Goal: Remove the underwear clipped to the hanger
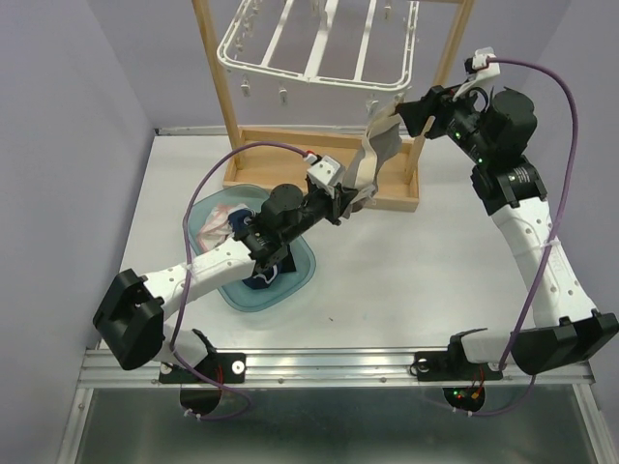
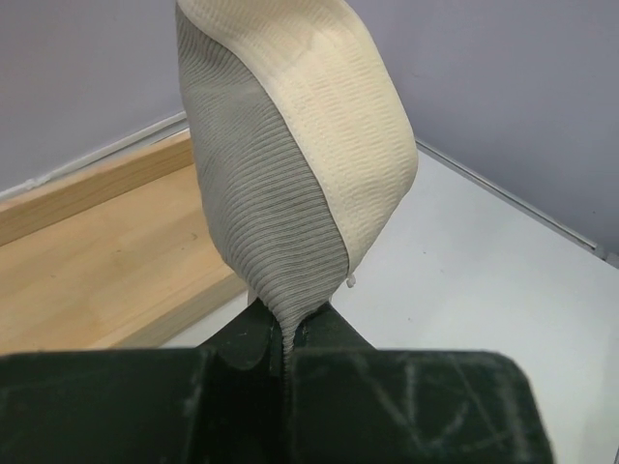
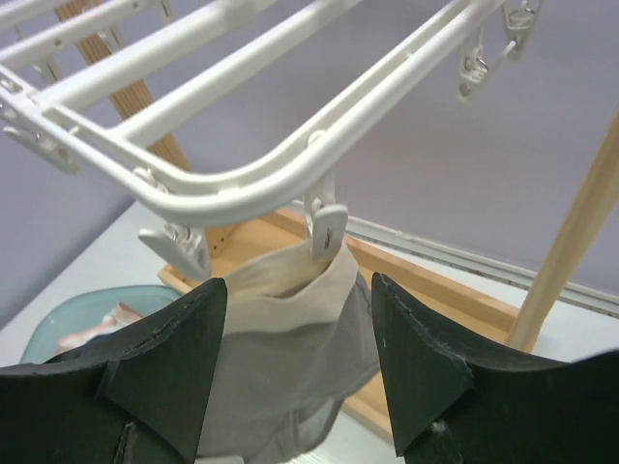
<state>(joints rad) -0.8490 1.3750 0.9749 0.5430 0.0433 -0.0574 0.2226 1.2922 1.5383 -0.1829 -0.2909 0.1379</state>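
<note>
One beige-grey underwear (image 1: 380, 147) hangs clipped at the hanger (image 3: 247, 188) corner; left gripper (image 2: 288, 333) pinches its bottom, right gripper (image 3: 295, 290) spread wide before the clip (image 3: 324, 224), which likely needs squeezing next.

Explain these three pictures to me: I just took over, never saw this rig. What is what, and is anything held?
A left arm and a right arm are bolted at the near edge of a table. The overhead picture shows both; the other two come from cameras on their wrists. The left gripper is shut on the bottom of a beige and grey underwear piece that hangs from a clip on the white hanger. The right gripper is open, its fingers either side of that clip, gripping nothing. On the table, a teal basin holds other garments.
</note>
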